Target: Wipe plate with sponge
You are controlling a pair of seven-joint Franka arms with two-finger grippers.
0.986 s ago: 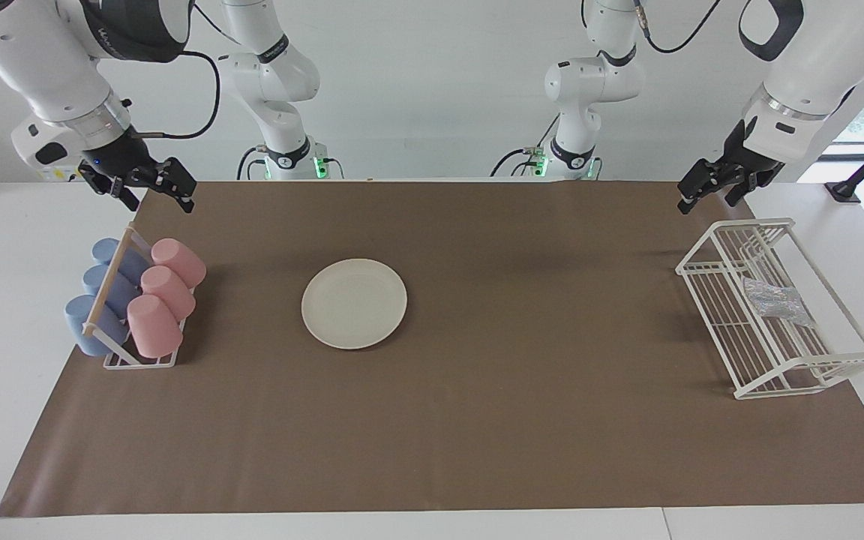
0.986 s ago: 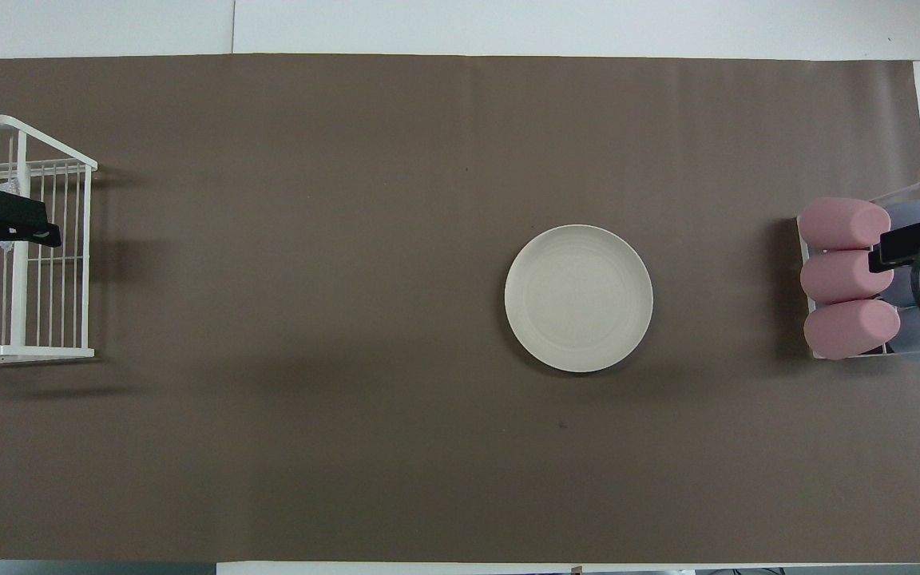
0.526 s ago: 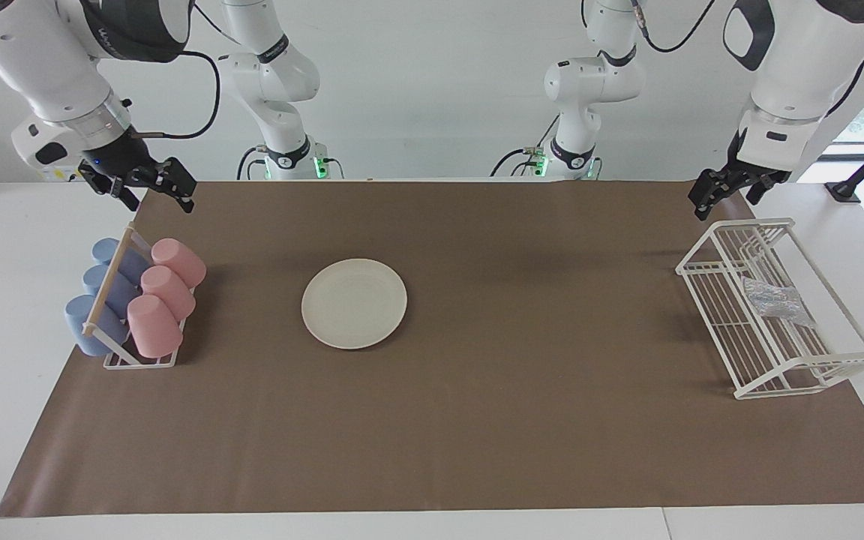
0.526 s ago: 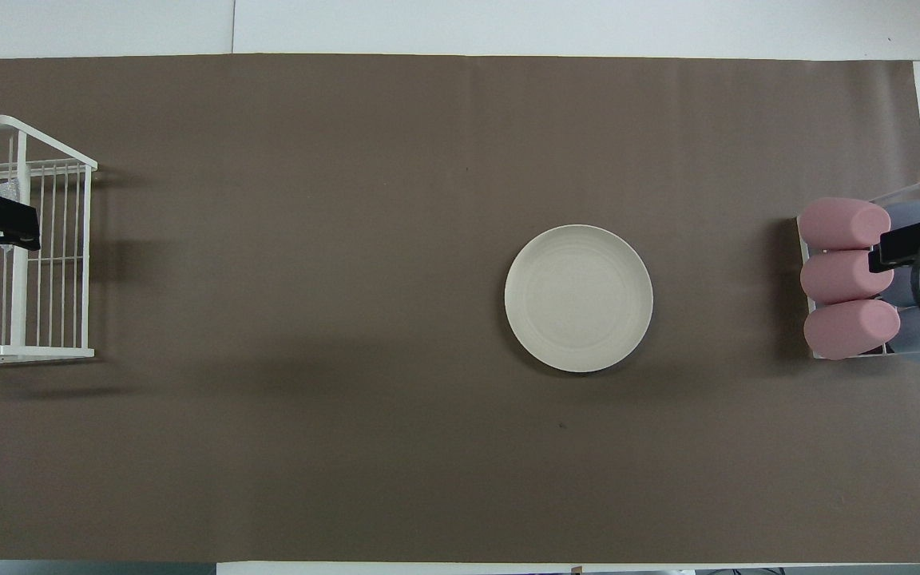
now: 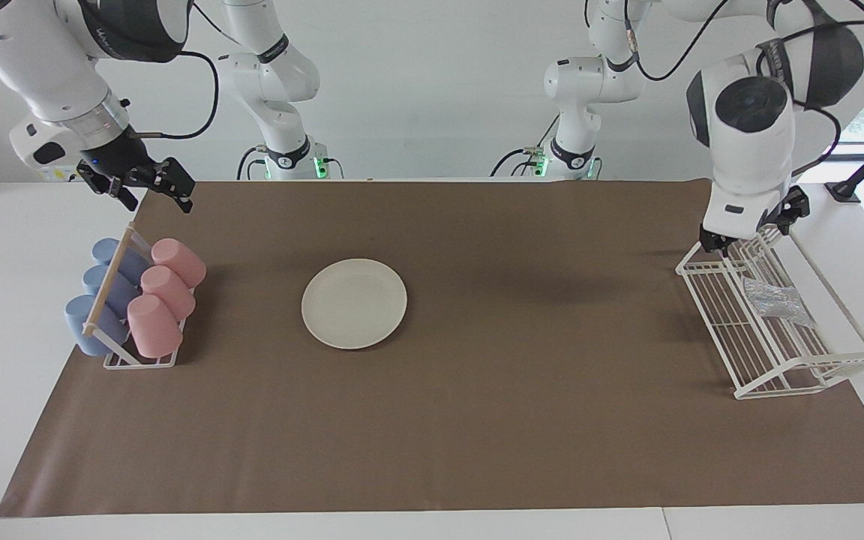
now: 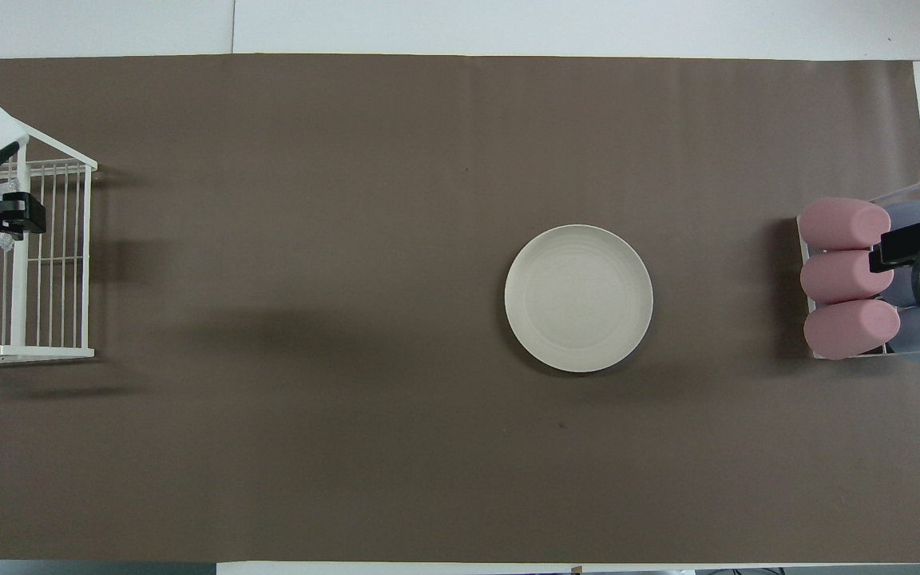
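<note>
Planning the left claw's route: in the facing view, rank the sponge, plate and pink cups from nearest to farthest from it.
From the left claw:
1. Silvery mesh sponge, in the white wire rack under it.
2. Round cream plate, mid-table.
3. Pink plastic cups, at the right arm's end.

Plate: round, cream-white, flat on brown mat. Sponge: silvery crinkled mesh, lying in white wire rack, at plate's 3 o'clock in facing view, well apart.

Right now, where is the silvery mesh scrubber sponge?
The silvery mesh sponge lies inside the white wire rack at the left arm's end of the table, with the left gripper over the rack's middle.
</note>
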